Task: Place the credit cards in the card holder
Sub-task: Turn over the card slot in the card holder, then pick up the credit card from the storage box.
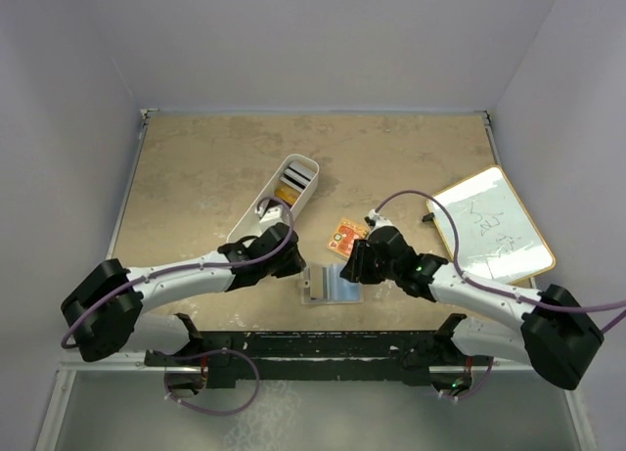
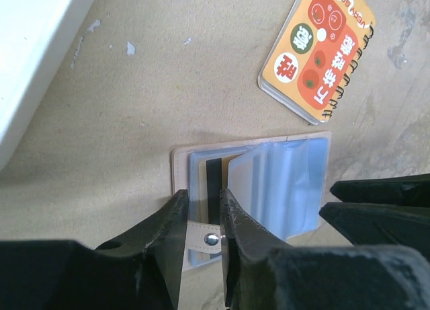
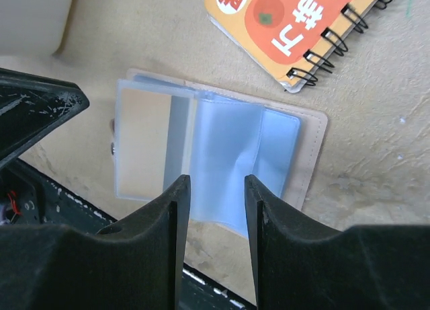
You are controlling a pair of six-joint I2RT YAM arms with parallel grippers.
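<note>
The orange spiral-bound notepad (image 2: 316,51) near the table's (image 1: 196,177) middle bears large white Chinese characters and small curved lettering too blurred to read, while the whiteboard (image 1: 489,226) at its right edge shows only scribbles.

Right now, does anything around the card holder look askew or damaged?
The card holder lies open and its clear sleeves are creased, one leaf looking lifted rather than flat. Small white chips mark the table. Nothing else stands out.
</note>
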